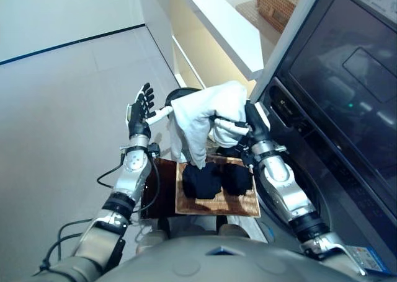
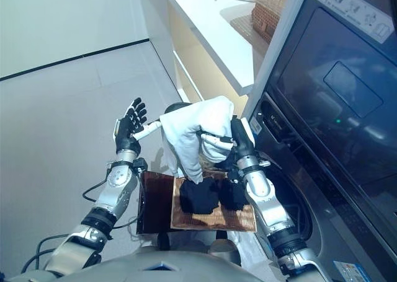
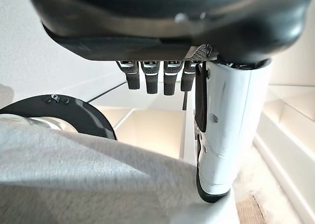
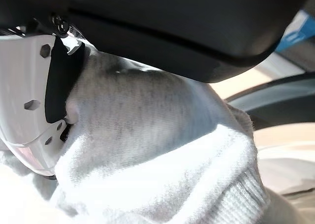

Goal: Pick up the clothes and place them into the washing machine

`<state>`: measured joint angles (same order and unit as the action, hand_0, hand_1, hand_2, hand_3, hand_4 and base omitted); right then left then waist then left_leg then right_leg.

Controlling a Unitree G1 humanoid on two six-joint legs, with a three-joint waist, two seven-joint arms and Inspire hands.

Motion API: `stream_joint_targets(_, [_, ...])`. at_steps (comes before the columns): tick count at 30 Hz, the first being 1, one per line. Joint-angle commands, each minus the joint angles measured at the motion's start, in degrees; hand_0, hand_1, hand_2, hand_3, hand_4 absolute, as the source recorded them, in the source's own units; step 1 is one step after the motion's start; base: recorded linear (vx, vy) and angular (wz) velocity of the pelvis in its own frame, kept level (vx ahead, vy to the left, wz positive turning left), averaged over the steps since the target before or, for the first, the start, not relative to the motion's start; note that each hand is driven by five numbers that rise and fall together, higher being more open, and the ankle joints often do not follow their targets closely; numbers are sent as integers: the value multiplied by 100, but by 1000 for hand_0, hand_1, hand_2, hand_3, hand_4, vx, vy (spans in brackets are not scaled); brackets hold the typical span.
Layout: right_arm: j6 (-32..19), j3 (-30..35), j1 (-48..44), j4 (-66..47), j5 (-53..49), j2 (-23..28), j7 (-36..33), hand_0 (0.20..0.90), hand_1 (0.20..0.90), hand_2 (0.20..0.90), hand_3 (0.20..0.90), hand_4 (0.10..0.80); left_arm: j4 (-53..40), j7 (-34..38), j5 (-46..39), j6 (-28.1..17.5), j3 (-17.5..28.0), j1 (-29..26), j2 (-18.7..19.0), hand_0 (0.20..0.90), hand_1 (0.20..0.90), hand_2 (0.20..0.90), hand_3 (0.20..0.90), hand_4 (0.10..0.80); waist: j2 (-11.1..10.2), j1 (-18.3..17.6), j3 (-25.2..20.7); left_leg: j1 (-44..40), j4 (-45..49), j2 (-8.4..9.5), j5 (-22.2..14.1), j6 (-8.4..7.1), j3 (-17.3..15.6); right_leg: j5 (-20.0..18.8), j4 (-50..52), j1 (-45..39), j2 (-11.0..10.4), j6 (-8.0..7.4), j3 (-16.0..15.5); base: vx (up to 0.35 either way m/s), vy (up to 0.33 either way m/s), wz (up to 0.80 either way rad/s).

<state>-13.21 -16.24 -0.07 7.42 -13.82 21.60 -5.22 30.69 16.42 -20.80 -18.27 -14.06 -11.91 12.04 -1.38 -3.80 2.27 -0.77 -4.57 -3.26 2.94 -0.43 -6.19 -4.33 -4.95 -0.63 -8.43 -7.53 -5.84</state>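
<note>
My right hand [image 1: 254, 124] is shut on a white garment [image 1: 201, 118] and holds it up above the wicker basket [image 1: 248, 209]; the cloth hangs down toward the basket. In the right wrist view the thumb [image 4: 29, 96] presses into the cloth [image 4: 157, 135]. My left hand [image 1: 139, 111] is raised to the left of the garment with straight fingers, its white-covered thumb [image 3: 226, 135] touching the cloth's edge. Dark clothes [image 1: 211, 180] lie in the basket. The washing machine [image 1: 335, 96] stands on the right; a dark round rim [image 1: 180, 96] shows behind the garment.
The basket rests on a low dark brown box [image 1: 162, 192]. A white counter [image 1: 217, 22] runs along the back with a wicker box [image 1: 279, 3] on it. Pale floor [image 1: 62, 108] lies to the left.
</note>
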Motion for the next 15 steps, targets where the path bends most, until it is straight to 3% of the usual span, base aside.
stream_joint_targets(1, [-1162, 603, -365, -758, -222, -137, -95, 200, 200, 200, 200, 300, -223, -71, 73, -925, 138, -600, 214, 900, 900, 900, 900, 800, -190, 96, -562, -163, -43, -214, -258, -405, 74, -19, 113, 215, -190, -183, -95, 0, 0, 0])
stream_joint_targets(15, [-1347, 1129, -470, -949, -616, -287, -58, 200, 200, 200, 200, 300, -92, -690, -494, -917, 247, -513, 214, 900, 900, 900, 900, 800, -179, 94, -593, -183, -43, -213, -274, -398, 69, -24, 109, 203, -184, -184, -86, 0, 0, 0])
